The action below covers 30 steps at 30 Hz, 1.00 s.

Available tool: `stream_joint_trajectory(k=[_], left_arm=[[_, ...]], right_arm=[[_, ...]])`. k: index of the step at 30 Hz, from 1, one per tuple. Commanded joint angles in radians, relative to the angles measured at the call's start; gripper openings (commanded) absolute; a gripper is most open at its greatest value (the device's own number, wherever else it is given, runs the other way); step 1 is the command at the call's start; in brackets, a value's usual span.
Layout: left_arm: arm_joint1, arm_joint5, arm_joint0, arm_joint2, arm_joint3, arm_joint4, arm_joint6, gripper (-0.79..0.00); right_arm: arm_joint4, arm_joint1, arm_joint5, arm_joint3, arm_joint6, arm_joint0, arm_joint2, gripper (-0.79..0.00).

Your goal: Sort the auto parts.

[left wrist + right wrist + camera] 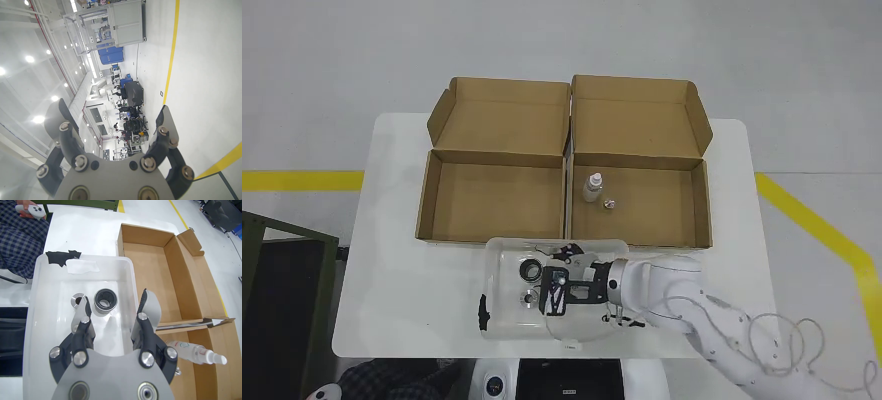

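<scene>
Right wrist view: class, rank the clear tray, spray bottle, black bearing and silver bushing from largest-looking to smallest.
1. clear tray
2. spray bottle, nearer the camera and partly hidden behind the right pincer
3. black bearing
4. silver bushing, beside the bearing, its edge covered by a pincer finger

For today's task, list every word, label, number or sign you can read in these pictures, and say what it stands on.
Bottle: red and teal print on its label, too blurred to read.
Blue cabinet: a white mark, too small to read.
Floor sign: too small to read.
Boxes and tray: no print seen.
Nothing can be quoted.
</scene>
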Motion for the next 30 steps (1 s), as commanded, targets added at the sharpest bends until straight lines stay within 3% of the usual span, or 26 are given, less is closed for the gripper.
stream_joint_trajectory(k=[1,9,16,30], left_arm=[[0.0,0.0,0.0,0.0,0.0,0.0,0.0,0.0],[0.0,0.0,0.0,0.0,0.0,0.0,0.0,0.0],[0.0,0.0,0.0,0.0,0.0,0.0,0.0,0.0],[0.0,0.0,0.0,0.0,0.0,0.0,0.0,0.0]], right_arm=[[-0.003,-0.007,0.003,0.02,-0.002,0.012,-0.02,-0.314],[-0.005,-0.041,0.0,0.102,-0.003,0.069,-0.09,-0.308],[-0.005,-0.065,0.028,0.172,-0.015,0.102,-0.117,-0.252],[0.0,-0.101,0.034,0.27,-0.032,0.128,-0.154,-0.268]])
